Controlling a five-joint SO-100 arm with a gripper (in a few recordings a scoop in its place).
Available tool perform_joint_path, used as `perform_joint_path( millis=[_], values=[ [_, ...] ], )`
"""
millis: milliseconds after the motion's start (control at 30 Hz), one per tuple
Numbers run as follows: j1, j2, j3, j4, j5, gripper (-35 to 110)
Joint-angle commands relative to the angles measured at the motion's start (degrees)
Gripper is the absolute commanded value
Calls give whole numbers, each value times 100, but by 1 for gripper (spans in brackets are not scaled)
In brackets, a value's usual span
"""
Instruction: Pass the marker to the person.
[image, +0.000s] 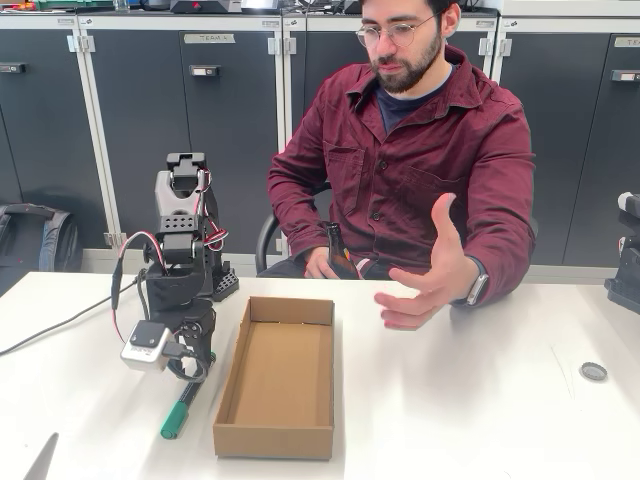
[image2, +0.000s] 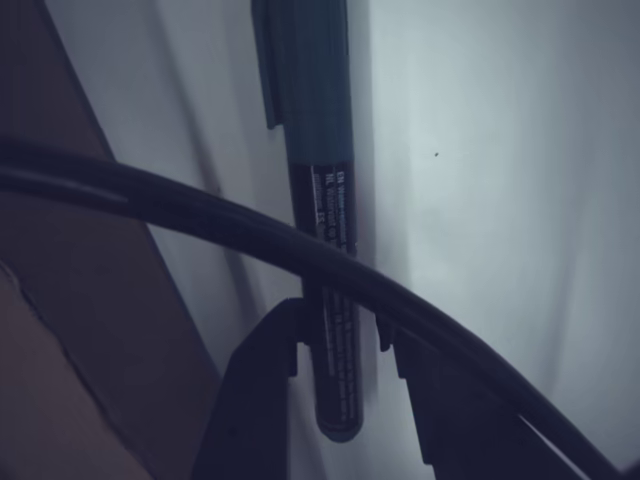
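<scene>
The marker (image: 177, 417) lies on the white table just left of the cardboard box, green cap toward the front edge. My gripper (image: 192, 368) is down over its rear end. In the wrist view the black labelled barrel of the marker (image2: 326, 200) runs between my fingers (image2: 255, 400), with the gripper (image2: 338, 335) open. The left jaw is against the barrel and a thin gap shows on the right. The person (image: 420, 150) sits behind the table with an open hand (image: 432, 280) held out, palm sideways, above the table right of the box.
An open, shallow cardboard box (image: 275, 441) stands right beside the marker. A black cable (image2: 200, 212) crosses the wrist view. A small round disc (image: 593, 371) lies on the table at far right. Grey cabinets line the back wall.
</scene>
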Motion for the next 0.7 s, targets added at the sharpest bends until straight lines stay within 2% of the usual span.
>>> perform_joint_path(
  millis=[0,267,467,667],
  values=[
    [-97,0,-281,-123,9,12],
    [-211,-229,-281,-114,0,11],
    [-237,-255,-237,-176,-44,-5],
    [-202,105,-229,-35,-53,-5]
  ],
)
